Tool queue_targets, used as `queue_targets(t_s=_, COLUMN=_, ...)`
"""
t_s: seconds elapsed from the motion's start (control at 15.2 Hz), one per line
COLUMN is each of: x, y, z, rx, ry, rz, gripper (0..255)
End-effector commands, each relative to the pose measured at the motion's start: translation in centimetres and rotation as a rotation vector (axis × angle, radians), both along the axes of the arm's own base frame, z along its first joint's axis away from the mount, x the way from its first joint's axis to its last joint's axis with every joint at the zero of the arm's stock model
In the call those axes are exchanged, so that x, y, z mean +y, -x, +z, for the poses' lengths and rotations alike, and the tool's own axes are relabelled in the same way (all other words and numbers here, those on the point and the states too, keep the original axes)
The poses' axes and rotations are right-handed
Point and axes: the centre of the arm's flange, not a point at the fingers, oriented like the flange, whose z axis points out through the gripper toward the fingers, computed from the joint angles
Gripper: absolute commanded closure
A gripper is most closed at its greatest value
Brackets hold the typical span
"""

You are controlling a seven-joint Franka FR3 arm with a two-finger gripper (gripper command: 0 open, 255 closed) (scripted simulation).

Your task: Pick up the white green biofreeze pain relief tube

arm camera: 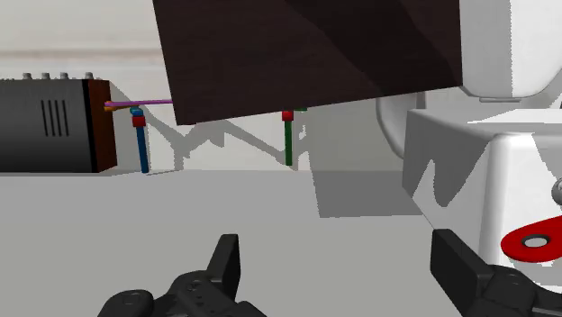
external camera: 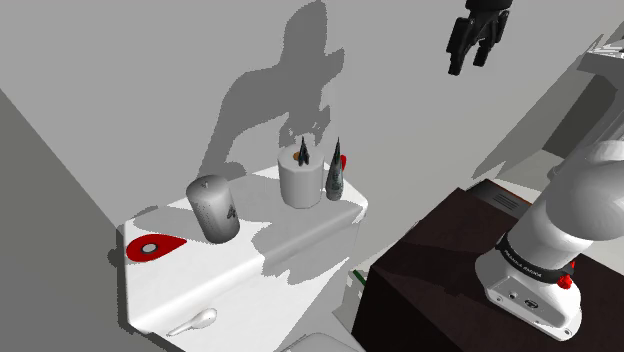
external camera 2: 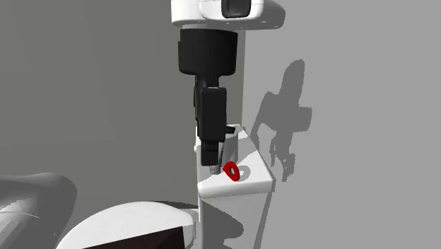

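Black two-finger gripper (external camera: 470, 64) wide open, empty; dark grey tapered tube (external camera: 335, 176) at its 8 o'clock in shoulder view, well apart; long axis upright

Showed white rounded links (external camera: 590, 195) at lower right, ringed by a black lettered band (external camera: 530, 258); bore red studs (external camera: 568, 282) on the flange (external camera: 530, 302); ended in all-black jaws.
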Motion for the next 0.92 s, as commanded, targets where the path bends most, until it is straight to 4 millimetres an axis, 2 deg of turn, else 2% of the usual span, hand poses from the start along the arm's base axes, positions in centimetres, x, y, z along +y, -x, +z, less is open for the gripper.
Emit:
queue_targets(t_s=0.0, x=0.0, y=0.0, z=0.0, rx=0.000, ry=0.000, rz=0.000, gripper=0)
queue_targets(t_s=0.46, x=8.0, y=0.8, z=-2.7, rx=0.039, ry=-0.031, rz=-0.262, gripper=0)
queue_targets(t_s=0.86, x=14.8, y=-0.1, z=-4.8, rx=0.072, ry=-0.057, rz=-0.487, gripper=0)
